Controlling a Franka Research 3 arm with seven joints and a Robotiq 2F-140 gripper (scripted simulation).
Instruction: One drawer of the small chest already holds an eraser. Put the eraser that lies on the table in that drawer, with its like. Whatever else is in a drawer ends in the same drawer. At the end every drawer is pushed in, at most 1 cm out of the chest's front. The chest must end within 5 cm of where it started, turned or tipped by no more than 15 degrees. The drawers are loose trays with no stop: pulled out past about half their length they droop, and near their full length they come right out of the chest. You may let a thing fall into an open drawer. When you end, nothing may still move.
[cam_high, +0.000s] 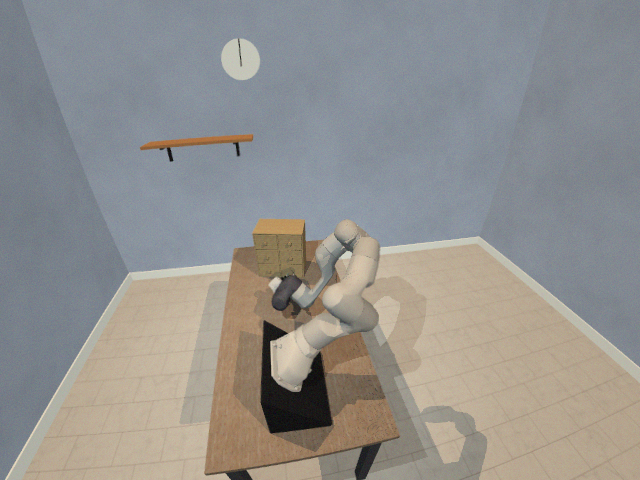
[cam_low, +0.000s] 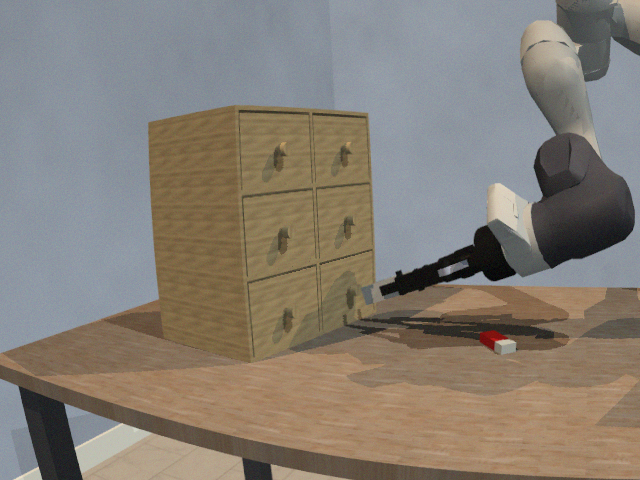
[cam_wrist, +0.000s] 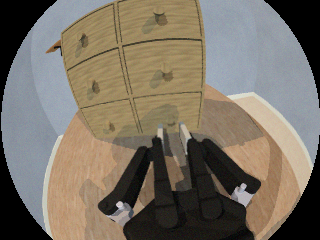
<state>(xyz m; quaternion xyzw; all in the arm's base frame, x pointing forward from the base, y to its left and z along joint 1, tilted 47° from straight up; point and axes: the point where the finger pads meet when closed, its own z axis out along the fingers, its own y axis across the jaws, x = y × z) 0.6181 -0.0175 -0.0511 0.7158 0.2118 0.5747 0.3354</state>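
Observation:
The small wooden chest (cam_low: 268, 227) stands at the far end of the table, with six drawers, all pushed in. It also shows in the overhead view (cam_high: 279, 248) and in the wrist view (cam_wrist: 134, 60). My gripper (cam_low: 371, 294) reaches almost level toward the bottom right drawer; its fingertips are just in front of that drawer's knob (cam_low: 350, 297). In the wrist view the fingers stand narrow with a small gap and nothing between them. The red and white eraser (cam_low: 497, 342) lies on the table, to the right of the chest and below my arm.
My arm's black base plate (cam_high: 294, 382) sits in the middle of the table. A wall shelf (cam_high: 196, 142) and a clock (cam_high: 240, 59) hang on the far wall, well away.

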